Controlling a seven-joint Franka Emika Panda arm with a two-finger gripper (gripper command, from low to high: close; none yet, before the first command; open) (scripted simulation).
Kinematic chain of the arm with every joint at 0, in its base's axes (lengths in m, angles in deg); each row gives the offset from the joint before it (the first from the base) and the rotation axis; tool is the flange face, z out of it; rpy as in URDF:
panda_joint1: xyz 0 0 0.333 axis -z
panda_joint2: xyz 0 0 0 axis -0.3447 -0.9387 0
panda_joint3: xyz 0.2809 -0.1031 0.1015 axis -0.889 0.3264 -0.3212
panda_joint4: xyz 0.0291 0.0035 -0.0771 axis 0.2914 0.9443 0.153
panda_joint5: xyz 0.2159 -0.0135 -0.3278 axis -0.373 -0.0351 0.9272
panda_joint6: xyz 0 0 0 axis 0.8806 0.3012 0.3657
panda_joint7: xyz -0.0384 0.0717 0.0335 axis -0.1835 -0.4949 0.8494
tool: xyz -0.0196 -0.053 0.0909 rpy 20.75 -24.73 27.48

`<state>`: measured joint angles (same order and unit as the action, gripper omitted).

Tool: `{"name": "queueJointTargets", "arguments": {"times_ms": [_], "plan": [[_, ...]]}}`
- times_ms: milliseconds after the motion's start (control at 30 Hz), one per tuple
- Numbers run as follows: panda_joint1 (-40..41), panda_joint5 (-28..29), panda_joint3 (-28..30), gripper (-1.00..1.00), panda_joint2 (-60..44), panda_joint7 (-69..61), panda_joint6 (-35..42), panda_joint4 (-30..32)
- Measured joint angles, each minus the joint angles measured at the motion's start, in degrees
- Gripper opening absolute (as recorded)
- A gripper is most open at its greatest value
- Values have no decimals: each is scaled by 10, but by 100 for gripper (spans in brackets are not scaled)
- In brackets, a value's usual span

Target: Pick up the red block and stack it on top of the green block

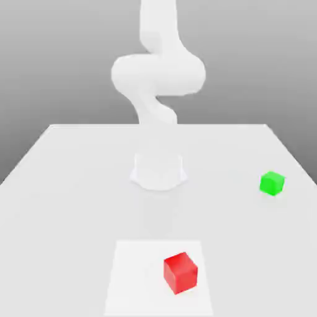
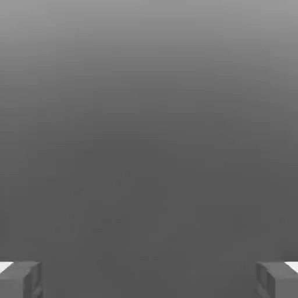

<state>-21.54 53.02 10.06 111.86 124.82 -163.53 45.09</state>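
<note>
The red block is a small bright cube lying on the table near its front edge, a little toward the exterior view's right. The green block, a cube of about the same size, sits farther back at the exterior view's right, well apart from the red one. In the hand view my gripper is open, its two grey fingertips standing far apart with nothing between them, in front of a plain grey background. No block touches the gripper.
The white arm rises from its round base at the middle of the white table. A slightly lighter square patch lies under the red block. The table's edges run along the back and sides.
</note>
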Motion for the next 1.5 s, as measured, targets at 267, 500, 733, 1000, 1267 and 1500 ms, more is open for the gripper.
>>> {"name": "queueJointTargets", "arguments": {"times_ms": [267,500,733,1000,1267,1500], "plan": [[-38,-14,18,0,-170,-82,-84,66],[-57,-22,18,0,-316,-149,-156,122],[-66,-5,12,0,-460,-195,-232,174],[-62,-14,5,-100,-577,-206,-328,162],[-63,-6,8,-100,-527,-201,-285,170],[-160,-40,-59,-100,-428,-278,-220,202]]}}
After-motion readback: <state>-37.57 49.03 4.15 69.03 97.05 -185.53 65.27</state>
